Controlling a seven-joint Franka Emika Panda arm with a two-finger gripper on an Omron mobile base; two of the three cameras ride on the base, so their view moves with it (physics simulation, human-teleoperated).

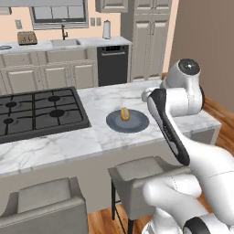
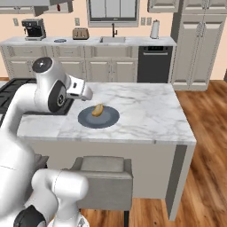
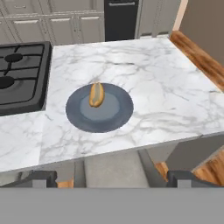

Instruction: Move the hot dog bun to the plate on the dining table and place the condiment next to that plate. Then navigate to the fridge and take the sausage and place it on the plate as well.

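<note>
Nearest the base, two grey upholstered stools [image 1: 137, 176] stand tucked against the beige panelled side of the dining table. The two-finger gripper [image 3: 112, 177] hangs above that near edge with its dark finger tips [image 3: 41, 177] set wide apart, open and holding nothing.

On the white grey-veined marble top of the dining table [image 2: 146, 111] lies the round slate blue-grey plate [image 3: 109, 120], a little in from the near edge. The small golden-tan hot dog bun [image 3: 96, 94] rests on the plate, toward its far side, lying flat.

Beside the plate, only a little apart from it, sits the black gas cooktop [image 1: 39, 109]. Beyond the island, a black dishwasher front [image 2: 154, 64] is set in the beige cabinets along the far wall.
</note>
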